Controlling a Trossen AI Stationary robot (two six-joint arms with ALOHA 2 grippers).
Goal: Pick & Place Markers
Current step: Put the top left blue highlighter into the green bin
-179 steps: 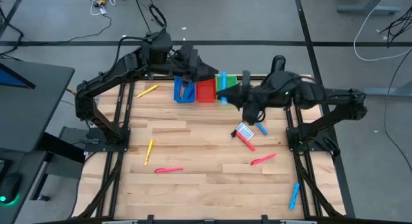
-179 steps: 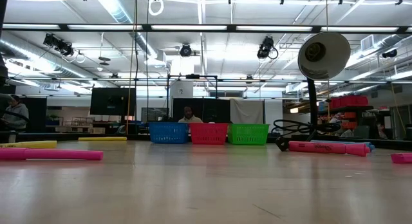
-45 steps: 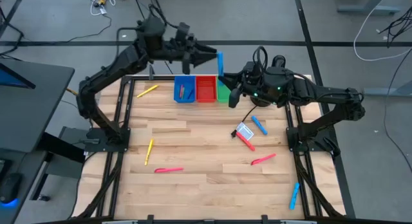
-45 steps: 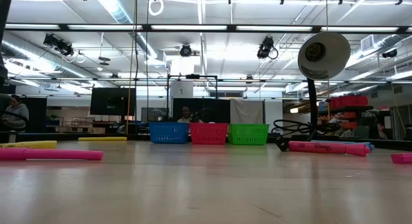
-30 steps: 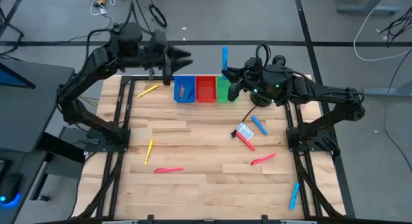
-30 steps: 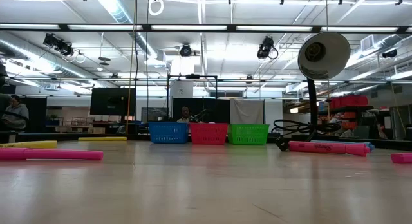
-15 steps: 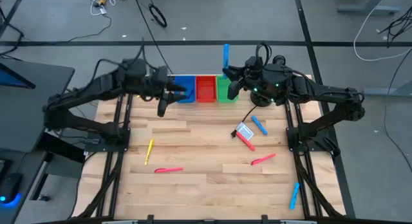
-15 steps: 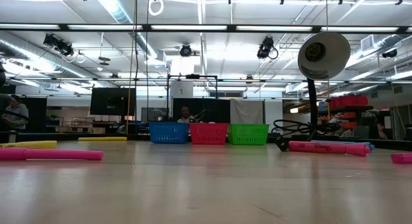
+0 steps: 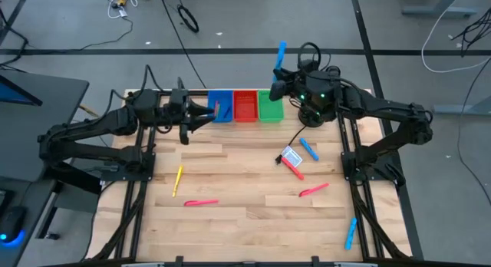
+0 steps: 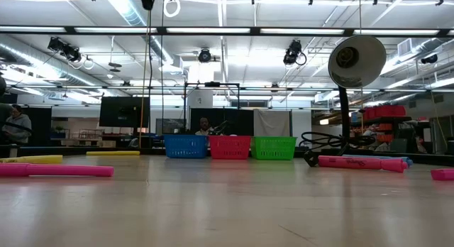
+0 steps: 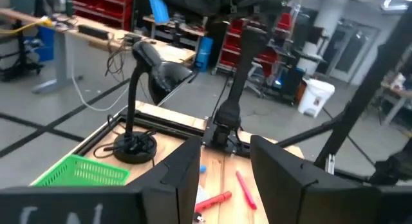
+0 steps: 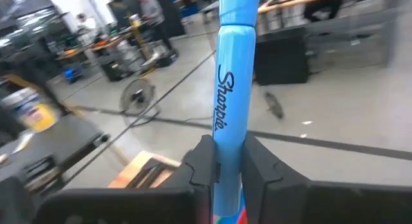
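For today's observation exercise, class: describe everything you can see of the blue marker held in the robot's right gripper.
The blue marker is a light blue, plastic-looking stick with a black script brand name running along its barrel. The right gripper is shut on its lower part, one dark finger on each side, and the rest sticks out beyond the fingers. From above, it is held in the air just beyond the table's far edge, behind the green bin. Nothing else touches it.

2 dark, cabled, jointed arms (image 9: 92, 133)

blue marker (image 12: 232, 89) — top cut off; base hidden by right tool (image 12: 228, 166)
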